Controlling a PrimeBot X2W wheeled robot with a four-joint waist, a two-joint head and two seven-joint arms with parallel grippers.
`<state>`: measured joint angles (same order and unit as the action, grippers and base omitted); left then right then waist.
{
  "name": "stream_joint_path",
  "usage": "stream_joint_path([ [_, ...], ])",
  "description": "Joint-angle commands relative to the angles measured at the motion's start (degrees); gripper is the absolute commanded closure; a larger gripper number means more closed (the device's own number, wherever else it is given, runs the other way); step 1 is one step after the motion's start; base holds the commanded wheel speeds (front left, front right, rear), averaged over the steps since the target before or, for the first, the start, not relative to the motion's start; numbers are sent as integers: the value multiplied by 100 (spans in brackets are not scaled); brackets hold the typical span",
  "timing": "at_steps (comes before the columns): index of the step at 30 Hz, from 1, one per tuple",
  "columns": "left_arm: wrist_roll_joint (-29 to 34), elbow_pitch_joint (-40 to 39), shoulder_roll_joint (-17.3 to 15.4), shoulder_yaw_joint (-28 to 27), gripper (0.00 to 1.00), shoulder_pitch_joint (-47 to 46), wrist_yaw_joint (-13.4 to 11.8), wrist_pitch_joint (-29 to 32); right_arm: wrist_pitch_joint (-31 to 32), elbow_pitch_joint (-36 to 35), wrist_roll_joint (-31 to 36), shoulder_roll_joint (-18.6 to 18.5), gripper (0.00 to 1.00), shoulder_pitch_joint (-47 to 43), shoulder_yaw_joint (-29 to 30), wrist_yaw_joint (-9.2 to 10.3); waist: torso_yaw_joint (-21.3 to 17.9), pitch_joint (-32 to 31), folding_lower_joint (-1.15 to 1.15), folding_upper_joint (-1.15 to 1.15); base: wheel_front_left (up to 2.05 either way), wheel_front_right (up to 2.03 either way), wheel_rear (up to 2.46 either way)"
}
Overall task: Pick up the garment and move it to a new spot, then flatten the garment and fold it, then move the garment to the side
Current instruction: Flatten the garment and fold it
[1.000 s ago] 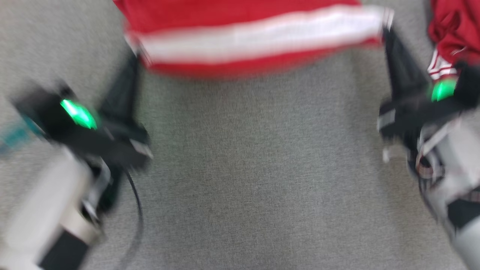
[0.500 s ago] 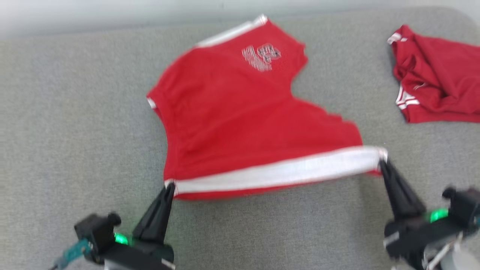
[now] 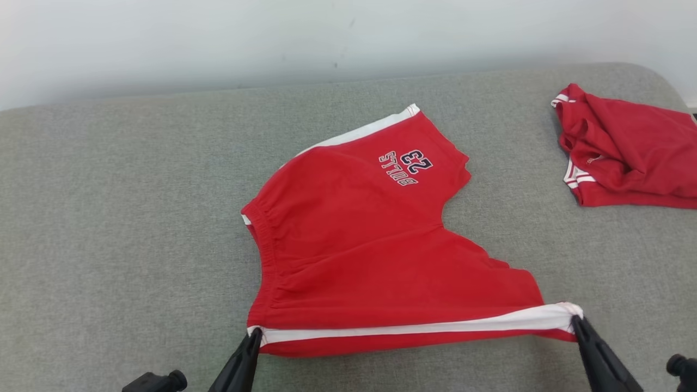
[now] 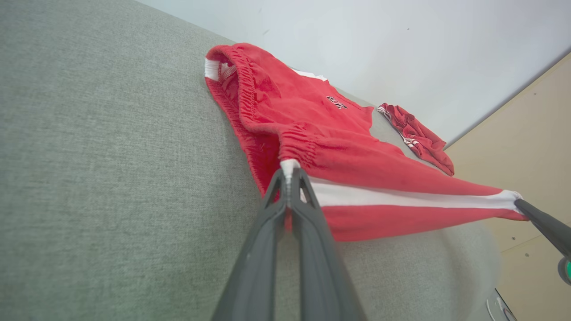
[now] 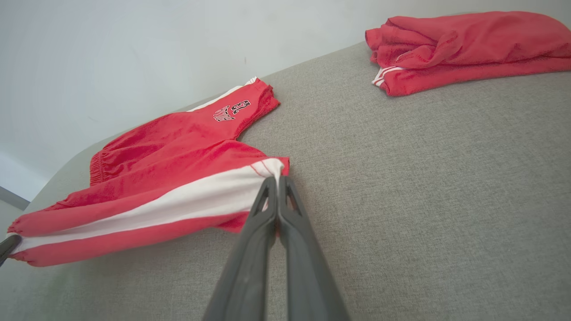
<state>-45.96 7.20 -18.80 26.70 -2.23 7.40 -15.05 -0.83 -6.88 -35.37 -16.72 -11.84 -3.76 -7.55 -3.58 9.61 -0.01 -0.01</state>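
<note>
The garment [image 3: 370, 245] is a pair of red shorts with a white side stripe and a "23 BULLS" print, spread on the grey cushion. Its near edge is stretched taut between my two grippers. My left gripper [image 3: 253, 336] is shut on the waistband corner of the garment [image 4: 339, 147], where its fingertips [image 4: 290, 180] pinch the white stripe's end. My right gripper [image 3: 576, 322] is shut on the leg-hem corner of the garment [image 5: 178, 156], pinching the stripe's other end [image 5: 277, 178].
A second red garment [image 3: 626, 147] lies crumpled at the cushion's far right [image 5: 464, 44]. The grey cushion [image 3: 120, 228] ends at a pale wall behind. A beige panel [image 4: 526, 133] stands beyond the cushion's right end.
The head camera has tilted up, so the whole garment and the wall came into view. Both grippers still hold the same corners with the edge stretched between them.
</note>
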Motion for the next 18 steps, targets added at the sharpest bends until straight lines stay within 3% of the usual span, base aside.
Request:
stream_joint_path([
  [1,36,-19,14,-15,100,59,4,-15,25,-64,30,58,100,-7,89,17,47,-43,1,1,0,0,0],
  [8,185,-72,36,304,100,-405,9,-16,184,90,-23,-14,100,647,18,17,187,-64,1,1,0,0,0],
  [18,-3,226,149,503,100,-1811,10,-15,257,1091,30,-357,100,2770,-226,17,545,411,1,1,0,0,0],
])
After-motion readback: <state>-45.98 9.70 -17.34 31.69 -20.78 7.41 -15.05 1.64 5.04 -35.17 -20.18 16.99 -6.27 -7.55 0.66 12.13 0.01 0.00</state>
